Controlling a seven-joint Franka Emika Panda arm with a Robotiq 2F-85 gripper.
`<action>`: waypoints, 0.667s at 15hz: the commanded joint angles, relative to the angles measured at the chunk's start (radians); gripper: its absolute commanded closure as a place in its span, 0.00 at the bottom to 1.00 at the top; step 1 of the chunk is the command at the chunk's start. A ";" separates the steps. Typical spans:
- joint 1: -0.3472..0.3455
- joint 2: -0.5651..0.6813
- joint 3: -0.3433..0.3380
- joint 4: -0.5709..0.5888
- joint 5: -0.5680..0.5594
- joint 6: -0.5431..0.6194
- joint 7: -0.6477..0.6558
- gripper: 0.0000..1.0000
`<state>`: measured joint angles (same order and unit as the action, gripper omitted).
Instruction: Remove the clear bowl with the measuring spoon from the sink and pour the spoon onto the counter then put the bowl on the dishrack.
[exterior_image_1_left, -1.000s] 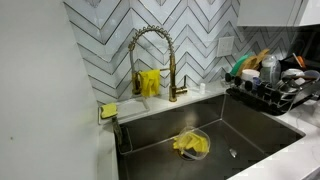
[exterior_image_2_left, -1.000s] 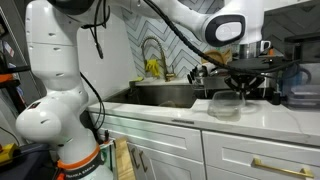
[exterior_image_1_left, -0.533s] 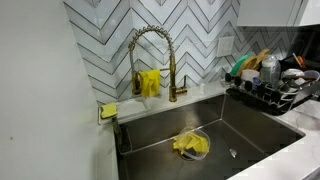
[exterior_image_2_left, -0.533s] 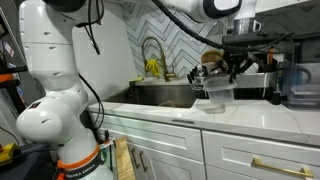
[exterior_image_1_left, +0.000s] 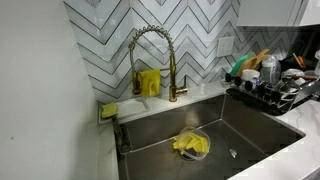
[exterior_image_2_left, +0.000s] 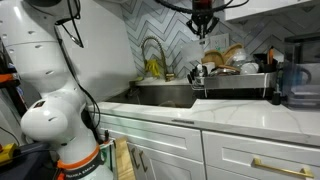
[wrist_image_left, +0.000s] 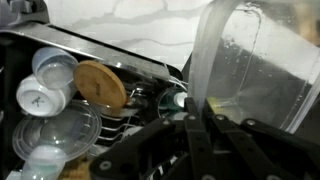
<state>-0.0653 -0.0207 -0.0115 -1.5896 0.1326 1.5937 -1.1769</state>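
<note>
In an exterior view, a yellow-filled bowl (exterior_image_1_left: 191, 145) sat at lower centre in the sink (exterior_image_1_left: 255, 130), with the gold faucet (exterior_image_1_left: 150, 55) behind it and the dishrack (exterior_image_1_left: 268, 95) at the right edge. In an exterior view, I saw the tool (exterior_image_2_left: 203, 22) at top centre, high above the counter (exterior_image_2_left: 250, 115), its jaws too small to judge. In the wrist view, its fingers (wrist_image_left: 190, 140) pinched the rim of the clear bowl (wrist_image_left: 255, 70), which filled the right side. Lids (wrist_image_left: 50, 75) and a wooden disc (wrist_image_left: 100, 87) lay at left.

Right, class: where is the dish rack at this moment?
In an exterior view the dish rack sits on the counter at the frame's right edge, beside the sink, across the basin from the gold faucet.
</note>
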 joint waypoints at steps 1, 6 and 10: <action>0.050 -0.062 0.020 -0.048 0.049 0.039 0.032 0.98; 0.125 -0.104 0.059 -0.142 0.161 0.216 -0.084 0.98; 0.174 -0.092 0.084 -0.212 0.200 0.393 -0.264 0.98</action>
<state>0.0834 -0.0883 0.0671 -1.7180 0.2946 1.8816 -1.3088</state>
